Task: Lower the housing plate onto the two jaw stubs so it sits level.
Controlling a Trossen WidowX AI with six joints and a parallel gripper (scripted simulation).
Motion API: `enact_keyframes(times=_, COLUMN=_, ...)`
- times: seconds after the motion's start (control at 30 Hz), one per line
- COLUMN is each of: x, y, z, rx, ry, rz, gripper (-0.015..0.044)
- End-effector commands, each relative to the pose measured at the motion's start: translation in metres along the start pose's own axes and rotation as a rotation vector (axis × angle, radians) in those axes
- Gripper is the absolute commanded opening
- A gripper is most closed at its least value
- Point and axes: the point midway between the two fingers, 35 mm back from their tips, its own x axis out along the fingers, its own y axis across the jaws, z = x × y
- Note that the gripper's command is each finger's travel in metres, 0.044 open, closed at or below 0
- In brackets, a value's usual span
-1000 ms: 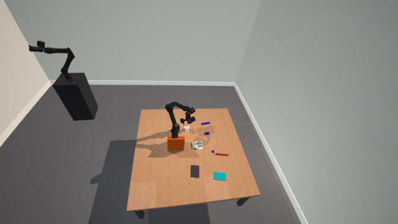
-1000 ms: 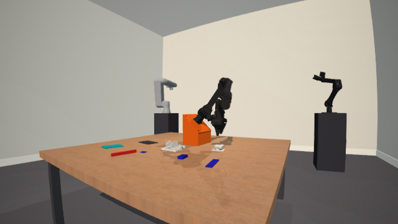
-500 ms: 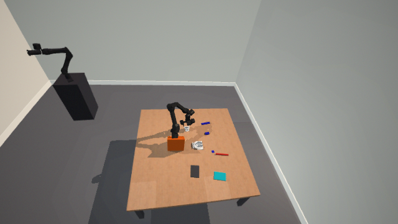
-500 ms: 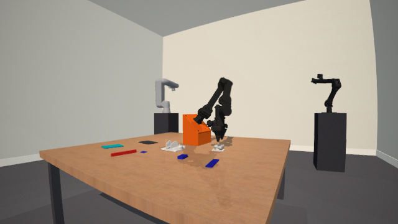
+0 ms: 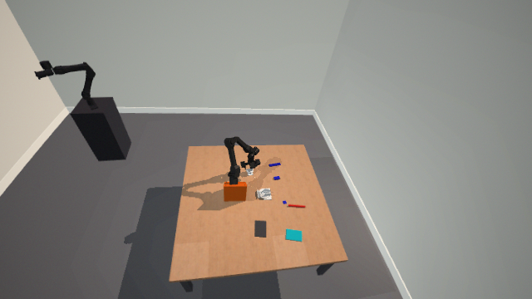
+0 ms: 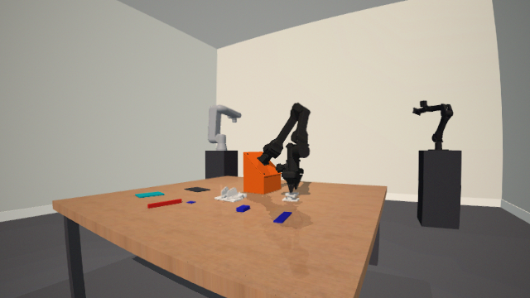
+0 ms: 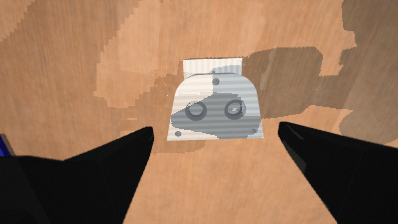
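Note:
The white housing plate (image 7: 216, 120) (image 6: 291, 194) (image 5: 249, 172) has a rounded far edge, two large round holes and small corner holes. It sits raised on a white base piece (image 7: 197, 67), whose far end shows beyond the plate. My gripper (image 7: 215, 130) (image 6: 291, 190) points down just above the plate, open and empty, with one finger to each side of it in the wrist view. A separate white assembly (image 5: 264, 193) (image 6: 230, 195) with upright parts stands away from the gripper. Its jaws, pins and stubs are too small to tell apart.
The orange box (image 5: 235, 192) (image 6: 258, 178) stands at the arm's base. Blue pieces (image 5: 274, 164) (image 5: 277, 178) (image 5: 284, 203), a red bar (image 5: 297, 206), a teal plate (image 5: 293, 235) and a dark plate (image 5: 260, 228) lie on the wooden table (image 5: 224, 249).

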Motion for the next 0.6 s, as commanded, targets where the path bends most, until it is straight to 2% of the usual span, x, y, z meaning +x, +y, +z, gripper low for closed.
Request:
enact_keyframes(times=0.0, x=0.004, y=-0.001, z=0.002, rx=0.006, ry=-0.006, rz=-0.003, gripper=0.0440)
enact_keyframes(times=0.57, x=0.026, y=-0.001, z=0.002, rx=0.006, ry=-0.006, rz=-0.004, gripper=0.0440)
